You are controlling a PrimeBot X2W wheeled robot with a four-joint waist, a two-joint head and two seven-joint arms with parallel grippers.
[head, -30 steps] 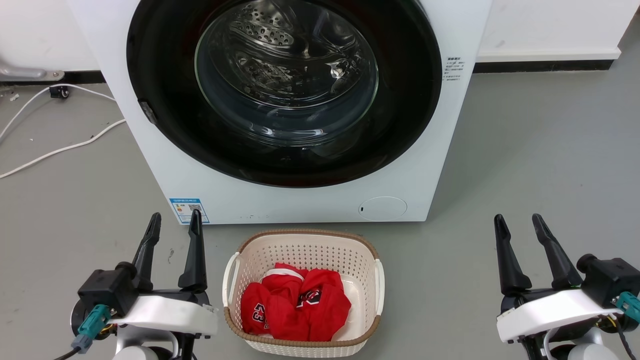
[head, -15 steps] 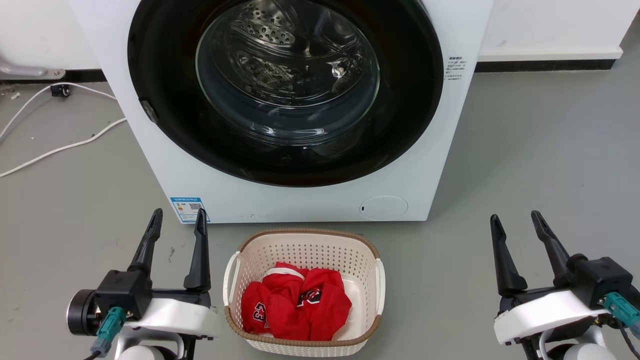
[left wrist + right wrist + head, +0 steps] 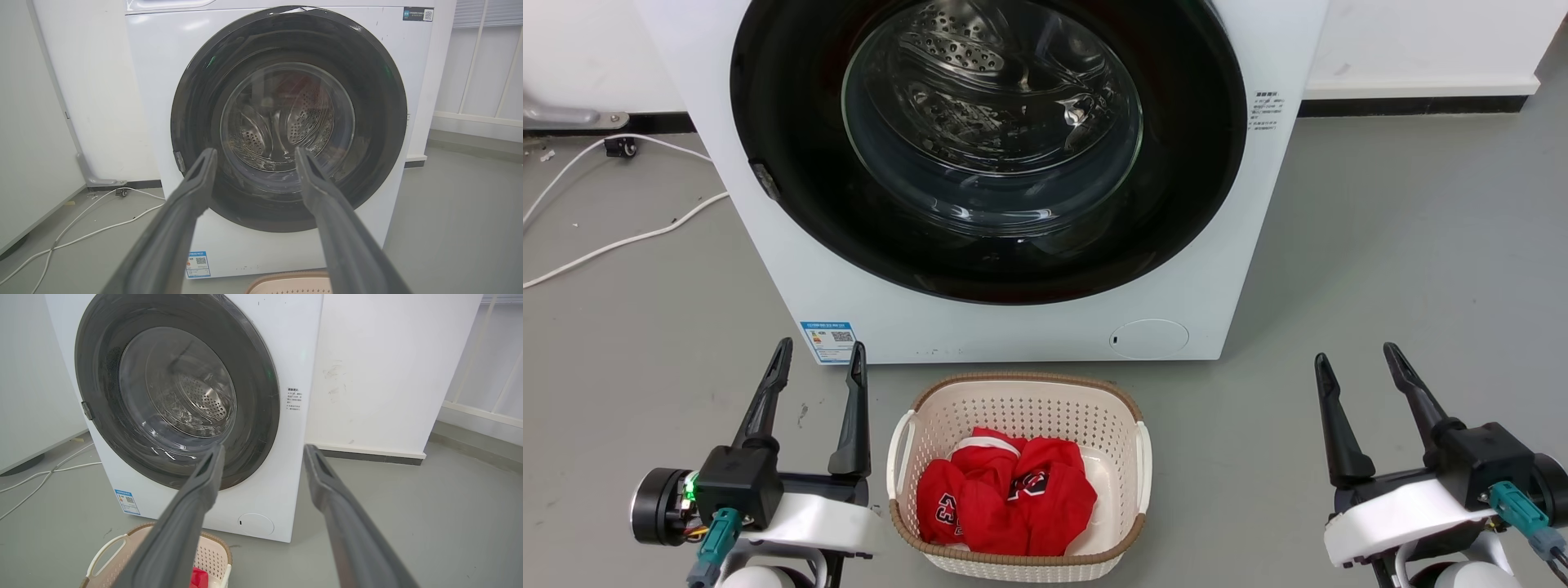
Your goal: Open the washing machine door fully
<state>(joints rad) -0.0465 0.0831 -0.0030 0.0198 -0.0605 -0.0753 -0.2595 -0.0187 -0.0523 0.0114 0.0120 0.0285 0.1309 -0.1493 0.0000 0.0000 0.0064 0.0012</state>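
- Barely any change from a second ago: a small roll at the wrist of the left gripper [image 3: 820, 347], a slight drift inward of the right gripper [image 3: 1354, 353].
- Both spread wide, holding nothing, low on either side of the basket [image 3: 1021, 382].
- Door [image 3: 992, 122] shut flat against the washing machine [image 3: 1029, 327], well apart from both grippers; opening not yet begun, so likely just the approach.
- From the left wrist, the door's top rim, cropped off in the head view.
- Small catch [image 3: 178, 160] on the door's left edge, probably the place to pull.

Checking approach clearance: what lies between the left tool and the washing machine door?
Only bare floor and the washing machine's white lower front, shown in head view.
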